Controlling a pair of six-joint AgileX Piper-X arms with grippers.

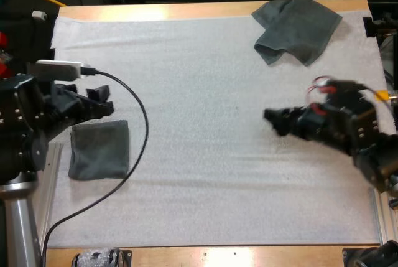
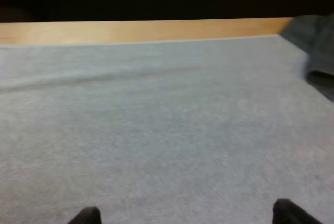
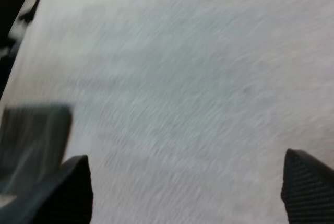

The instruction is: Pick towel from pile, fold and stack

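Observation:
A crumpled dark grey-green towel [image 1: 297, 29] lies at the far right of the white mat [image 1: 205, 173]; its edge [image 2: 317, 46] also shows in the left wrist view. A folded towel [image 1: 99, 149] lies flat near the mat's left edge, seen too in the right wrist view [image 3: 34, 135]. My left gripper [image 1: 99, 102] hovers just beyond the folded towel, open, fingertips [image 2: 86, 216] wide apart over bare mat. My right gripper [image 1: 273, 122] is over the mat's right middle, pointing left, open and holding nothing, its fingers [image 3: 308, 187] well apart.
Wooden table edge [image 1: 186, 10] runs along the far side and the near side. A black cable [image 1: 134, 155] loops from the left arm across the mat past the folded towel. Wide bare mat lies between the two grippers.

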